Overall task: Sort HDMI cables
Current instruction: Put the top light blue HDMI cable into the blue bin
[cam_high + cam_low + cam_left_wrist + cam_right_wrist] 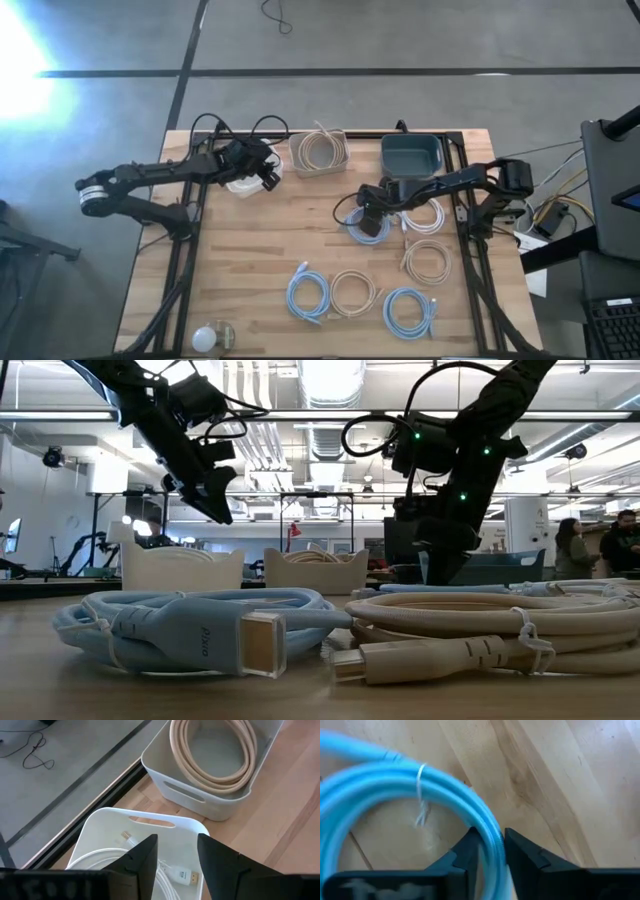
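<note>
My left gripper (267, 172) hovers open over a white bin (243, 183), where a white HDMI cable (170, 870) lies. A beige cable (212, 755) rests coiled in the beige bin (318, 152). My right gripper (370, 214) is low over the table's middle, shut on a light blue coil (366, 226). Loose on the wood lie a white coil (425, 216), two beige coils (428, 261) (353, 293) and two light blue coils (308, 295) (410, 311). My right gripper (490, 837) pinches several strands of the light blue coil's loop (487, 822) between its two fingers, coming from above with the fingers across the strands. The coil's other loops spread close over the wood; whether it is lifted clear I cannot tell.
A blue-grey bin (412, 155) stands at the far edge, right of the beige bin. A small round object (212, 337) sits near the table's near left corner. A black frame rail runs along the far edge. People stand in the room beyond (572, 545).
</note>
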